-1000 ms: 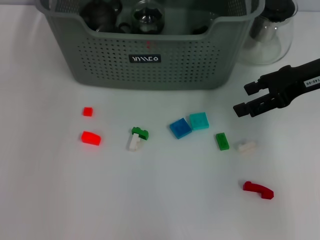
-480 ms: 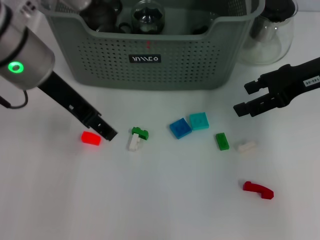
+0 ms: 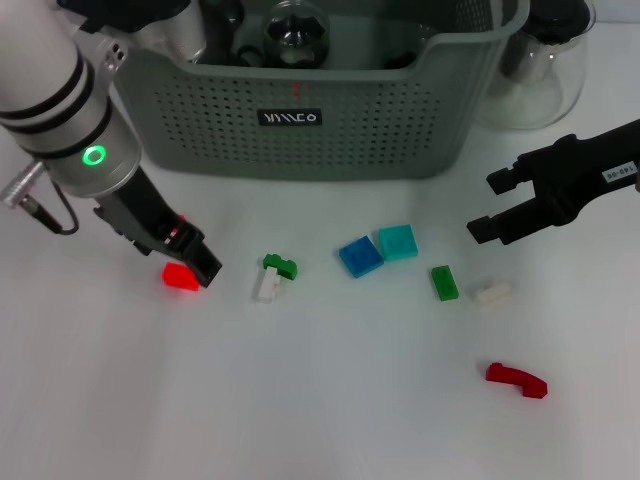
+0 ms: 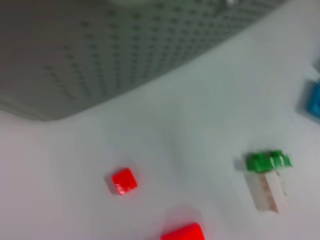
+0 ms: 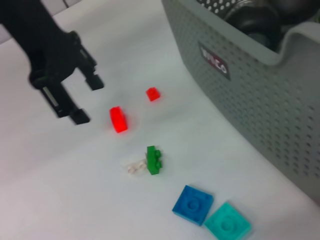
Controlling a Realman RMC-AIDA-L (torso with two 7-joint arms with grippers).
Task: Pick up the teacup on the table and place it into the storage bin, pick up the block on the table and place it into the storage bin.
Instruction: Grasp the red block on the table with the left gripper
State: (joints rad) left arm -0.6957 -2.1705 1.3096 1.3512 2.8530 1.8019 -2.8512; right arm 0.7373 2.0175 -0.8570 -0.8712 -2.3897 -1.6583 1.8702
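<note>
Landmark: storage bin (image 3: 300, 90), grey-green, perforated walls, at the far side of the table (image 3: 320, 420).

Status, left arm: left gripper (image 5: 77, 97) is down in front of the bin's left end, fingers spread, nothing between them. The right wrist view shows both fingers apart, with the larger red block (image 3: 181, 276) lying beside the tips, not between them. A small red block (image 4: 123, 180) lies nearer the bin, just beside the same gripper.

Status, right arm: right gripper (image 3: 482, 205) hovers off the bin's right front corner, jaws wide, empty. Idle, as judged.

Bin contents: dark rounded items and a glass piece visible over the rim; whether one is the teacup cannot be told. No teacup seen on the table in front of the bin, so that step is probably done (judgement only).

Blocks not yet binned, all in front of the bin:
- green block (image 3: 281, 266) with white block (image 3: 267, 287), touching, approx. below the bin label
- blue tile (image 3: 360, 256) and teal tile (image 3: 398, 241), side by side
- green brick (image 3: 444, 282), pale piece (image 3: 493, 293), toward the bin's right end
- dark red curved piece (image 3: 516, 380), farthest out

Step in hand (judged): approach to the larger red block. Grasp, lift, drop into bin remain.
</note>
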